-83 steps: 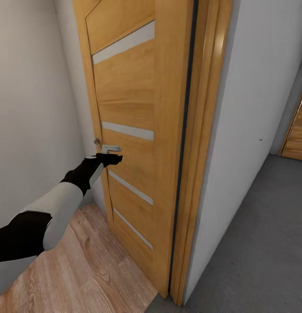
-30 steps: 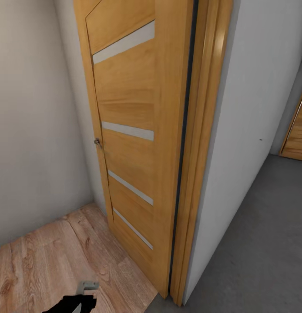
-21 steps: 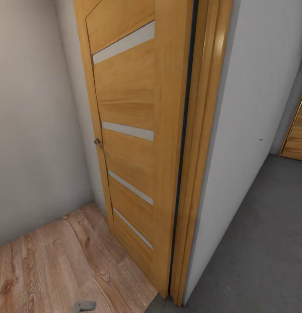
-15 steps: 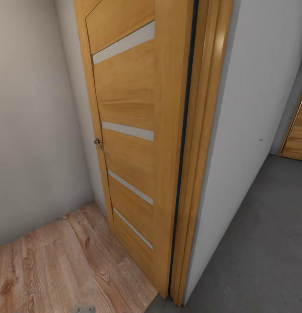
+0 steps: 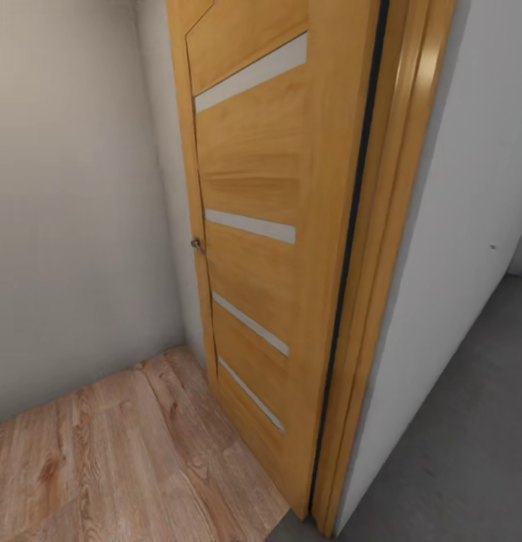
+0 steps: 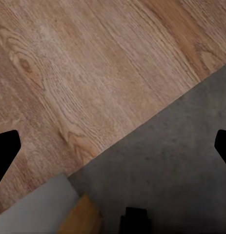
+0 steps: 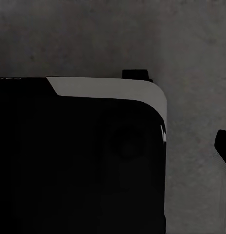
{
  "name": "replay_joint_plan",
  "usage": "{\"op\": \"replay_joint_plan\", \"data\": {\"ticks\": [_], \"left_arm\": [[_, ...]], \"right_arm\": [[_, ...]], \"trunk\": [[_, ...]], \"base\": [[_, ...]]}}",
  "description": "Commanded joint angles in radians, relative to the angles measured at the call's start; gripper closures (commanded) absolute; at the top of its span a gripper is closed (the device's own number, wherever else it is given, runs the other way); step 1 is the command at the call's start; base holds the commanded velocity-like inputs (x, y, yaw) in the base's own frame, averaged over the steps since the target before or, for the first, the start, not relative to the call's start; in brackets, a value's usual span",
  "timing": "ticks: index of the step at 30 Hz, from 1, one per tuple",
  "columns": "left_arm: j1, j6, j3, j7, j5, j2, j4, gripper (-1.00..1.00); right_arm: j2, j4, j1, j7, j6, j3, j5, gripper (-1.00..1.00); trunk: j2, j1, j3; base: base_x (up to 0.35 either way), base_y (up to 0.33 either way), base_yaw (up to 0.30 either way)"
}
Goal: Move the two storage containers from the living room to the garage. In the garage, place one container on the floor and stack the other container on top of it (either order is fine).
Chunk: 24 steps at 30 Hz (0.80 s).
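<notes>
The two storage containers are out of view. In the left wrist view my left gripper (image 6: pixel 113 148) is open: its black fingertips (image 6: pixel 5 151) sit far apart at the picture's two sides with nothing between them. It hangs over the seam where light wood planks (image 6: pixel 78 63) meet the dark grey floor (image 6: pixel 176 161). In the right wrist view one black fingertip (image 7: pixel 223 144) of my right gripper sits far out at the side, above dark grey floor (image 7: pixel 191 44) and beside my own black body (image 7: pixel 78 161).
An open honey-coloured wooden door (image 5: pixel 253 226) with pale stripes and a small knob (image 5: pixel 195 243) stands close ahead. Its frame (image 5: pixel 381 263) and a white wall (image 5: pixel 456 196) are on the right. Wood floor (image 5: pixel 118 459) lies left and dark grey floor (image 5: pixel 471 452) right.
My left arm, stretched out at the door beside its knob 2.8 s ago, has dropped down out of the head view. The camera has since moved, so the door now sits further right.
</notes>
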<state>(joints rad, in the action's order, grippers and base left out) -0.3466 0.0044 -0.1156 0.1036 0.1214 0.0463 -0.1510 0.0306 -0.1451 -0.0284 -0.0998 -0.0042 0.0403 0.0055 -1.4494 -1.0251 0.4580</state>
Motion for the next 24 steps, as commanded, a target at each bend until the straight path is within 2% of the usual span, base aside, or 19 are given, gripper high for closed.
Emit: {"op": "replay_joint_plan", "data": {"ticks": [1, 9, 24], "left_arm": [[0.0, 0.0, -0.009, 0.003, 0.01, 0.0, 0.004, -1.0], [0.001, -0.001, -0.011, 0.016, 0.008, -0.001, 0.021, -1.0], [0.001, -0.002, -0.013, 0.027, 0.006, -0.002, 0.024, -1.0]], "right_arm": [[0.001, 0.0, 0.0, -0.005, 0.0, 0.004, 0.001, -1.0], [0.001, -0.001, 0.0, -0.005, 0.0, 0.004, 0.001, -1.0], [0.0, -0.001, 0.0, -0.005, 0.0, 0.004, 0.001, -1.0]], "trunk": [[-0.001, 0.0, 0.001], [-0.001, 0.0, 0.005], [-0.001, 0.0, 0.005]], "base": [[0.0, 0.0, 0.271], [0.0, -0.059, 0.234], [0.0, -0.28, 0.041]]}}
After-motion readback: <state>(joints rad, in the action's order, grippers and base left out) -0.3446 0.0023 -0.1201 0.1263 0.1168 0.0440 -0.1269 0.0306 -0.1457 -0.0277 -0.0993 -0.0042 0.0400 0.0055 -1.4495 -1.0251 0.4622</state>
